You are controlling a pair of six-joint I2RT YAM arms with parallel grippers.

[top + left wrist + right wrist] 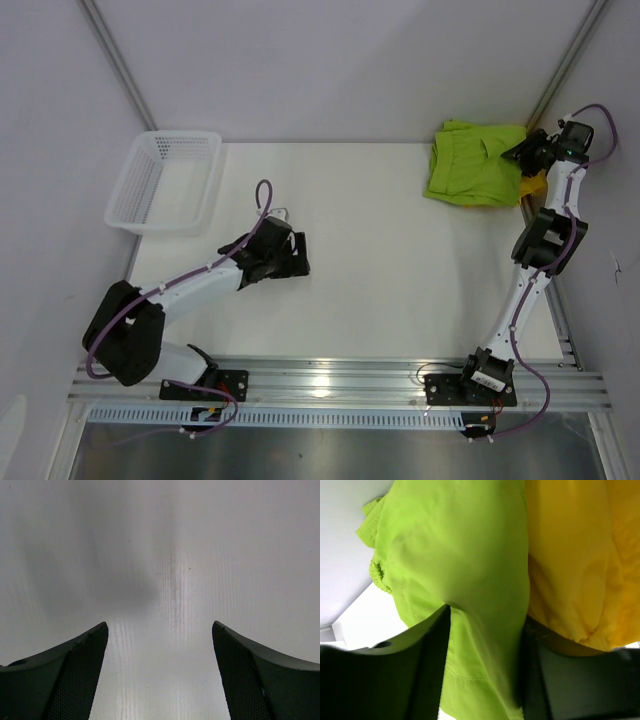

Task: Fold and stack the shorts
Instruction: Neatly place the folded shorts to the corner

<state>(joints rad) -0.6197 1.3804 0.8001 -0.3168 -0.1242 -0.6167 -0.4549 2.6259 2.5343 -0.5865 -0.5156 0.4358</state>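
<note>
The lime green shorts (475, 165) lie folded at the table's far right corner. A bit of the yellow shorts (531, 186) peeks out at their right edge. My right gripper (522, 156) is at that edge of the pile. In the right wrist view the lime shorts (460, 545) fill the left and the yellow shorts (575, 555) the right. The right gripper (486, 615) has its jaws apart, with a fold of lime cloth lying loosely between them. My left gripper (296, 260) rests low over bare table at centre left. In its own view the left gripper (160, 626) stands wide open with nothing in it.
A white mesh basket (150, 228) sits at the far left of the table. Grey walls close in the back and both sides, and the right wall runs close beside the shorts. The metal rail (330, 385) with the arm bases lines the near edge.
</note>
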